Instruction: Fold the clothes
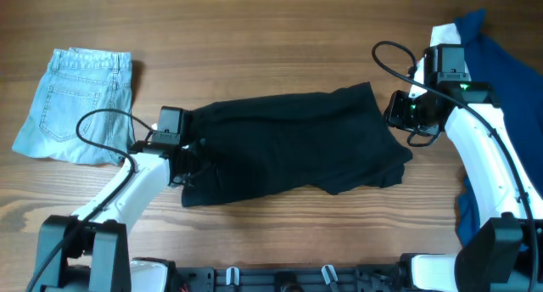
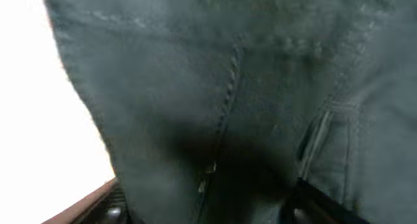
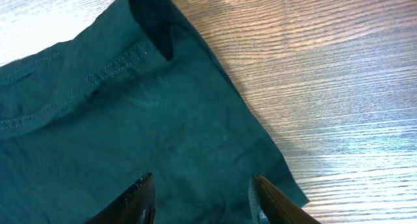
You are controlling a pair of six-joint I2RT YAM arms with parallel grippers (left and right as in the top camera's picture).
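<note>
So the left arm (image 1: 119,190) reaches in low from the near-left corner, left gripper (image 1: 193,156) pointing right (its jaws are open, can't tell if they're closing). The right arm (image 1: 488,156) bends in from the right side, right gripper (image 3: 203,199) facing left, fingers (image 3: 140,198) spread apart.

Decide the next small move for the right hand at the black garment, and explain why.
Probably lower the right hand and close it on the black garment's right edge. Its fingers stand open well above the fabric there, pinching nothing. The left hand sits at the opposite edge, fabric filling its camera, so a second grip would likely let both lift for the fold.
</note>
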